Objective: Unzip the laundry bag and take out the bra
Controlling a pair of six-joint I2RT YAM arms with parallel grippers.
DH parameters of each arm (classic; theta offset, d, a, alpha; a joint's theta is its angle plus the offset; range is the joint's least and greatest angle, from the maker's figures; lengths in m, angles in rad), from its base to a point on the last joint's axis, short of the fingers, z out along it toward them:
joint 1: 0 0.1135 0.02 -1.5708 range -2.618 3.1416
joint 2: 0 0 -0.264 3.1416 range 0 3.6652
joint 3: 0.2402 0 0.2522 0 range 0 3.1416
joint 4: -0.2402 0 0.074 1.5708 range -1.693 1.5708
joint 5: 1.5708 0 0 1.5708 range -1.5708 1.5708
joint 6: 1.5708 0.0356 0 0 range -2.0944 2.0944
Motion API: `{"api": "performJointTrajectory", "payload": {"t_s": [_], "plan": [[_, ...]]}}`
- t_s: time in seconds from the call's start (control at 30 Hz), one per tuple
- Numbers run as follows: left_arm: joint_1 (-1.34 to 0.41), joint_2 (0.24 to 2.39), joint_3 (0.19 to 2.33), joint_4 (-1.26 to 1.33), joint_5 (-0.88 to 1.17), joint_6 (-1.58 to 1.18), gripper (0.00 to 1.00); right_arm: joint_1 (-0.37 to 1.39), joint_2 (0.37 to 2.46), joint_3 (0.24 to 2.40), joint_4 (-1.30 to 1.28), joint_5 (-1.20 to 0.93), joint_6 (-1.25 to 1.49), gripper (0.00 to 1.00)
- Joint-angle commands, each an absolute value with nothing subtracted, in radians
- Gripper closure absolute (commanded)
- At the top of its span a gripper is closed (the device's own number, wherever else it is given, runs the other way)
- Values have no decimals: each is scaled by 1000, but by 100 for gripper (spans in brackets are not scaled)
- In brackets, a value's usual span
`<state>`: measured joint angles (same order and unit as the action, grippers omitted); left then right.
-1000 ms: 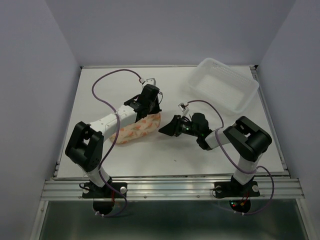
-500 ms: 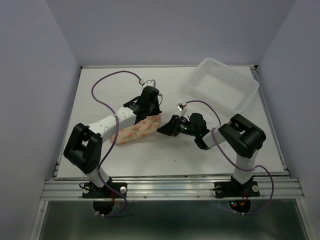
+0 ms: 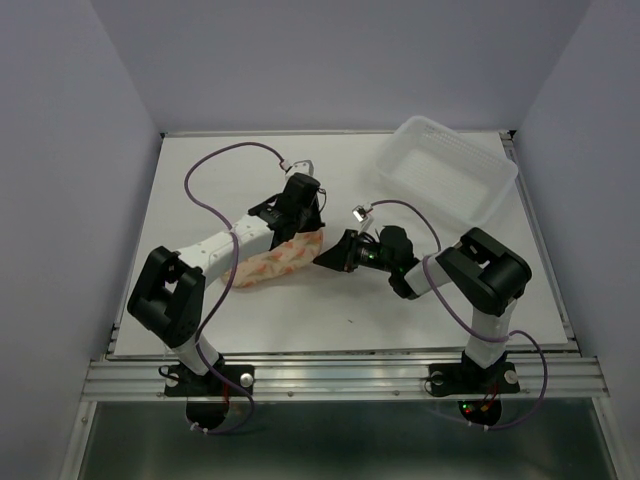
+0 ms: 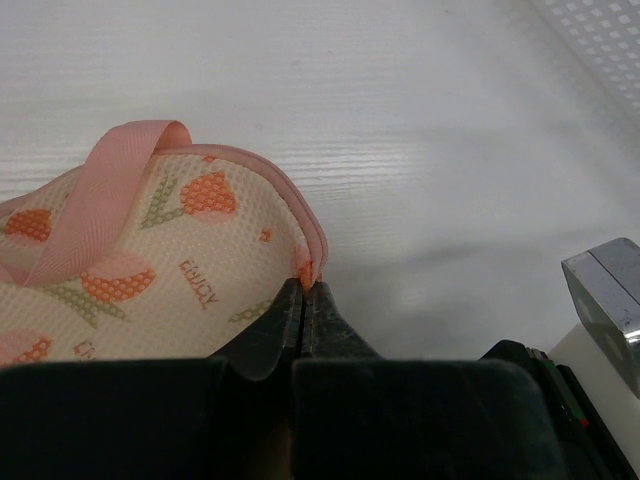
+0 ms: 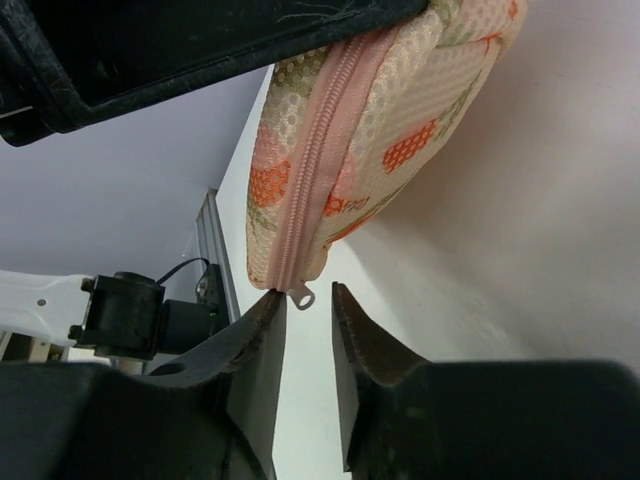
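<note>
Pink-rimmed bag point(image 4: 150, 270) pinched at its edge by left gripper point(image 4: 303, 300); right gripper point(image 5: 305, 310) parted around zipper pull point(image 5: 300, 294); tub point(image 3: 450, 170) well apart.

the laundry bag point(image 3: 275, 262), cream with orange print, sits tilted on edge, its pink zipper point(image 5: 312, 165) closed.

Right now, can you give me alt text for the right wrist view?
The right gripper, open, straddles the small metal zipper pull at the end of the closed pink zipper on the laundry bag, not yet pinching it. The left gripper holds the bag's edge at the top of frame.
</note>
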<state>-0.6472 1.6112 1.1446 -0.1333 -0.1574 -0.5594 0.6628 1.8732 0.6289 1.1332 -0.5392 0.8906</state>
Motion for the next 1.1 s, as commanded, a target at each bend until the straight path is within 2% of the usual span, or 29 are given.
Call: {"api": "performJointTrajectory", "payload": {"t_s": [0.0,0.13,0.33,0.7,0.87,0.9,0.97,1.0,1.03,1.07], "plan": [[-658,1563,1138,-84,-155,-574,100,672,1882,667,1233,-558,903,72],[-661,1562,1138,-75,-156,-578,100,672,1899,664,1258,-568,923,78],[-661,1548,1120,-72,-175,-565,100,672,1866,653,1229,-561,898,99],[-663,1483,1014,-15,-215,-456,99,672,1695,615,1003,-437,833,99],[-663,1444,942,43,-204,-417,98,672,1635,667,839,-388,799,99],[-663,1437,922,51,-201,-410,95,672,1632,670,812,-381,796,99],[-663,1405,908,72,-202,-402,53,672,1631,670,805,-362,799,99],[-663,1370,897,78,-210,-397,10,672,1634,670,804,-361,804,99],[-663,1349,894,81,-224,-396,1,672,1646,670,804,-357,808,99],[-663,1324,888,83,-233,-394,1,672,1654,670,804,-356,821,99]]}}
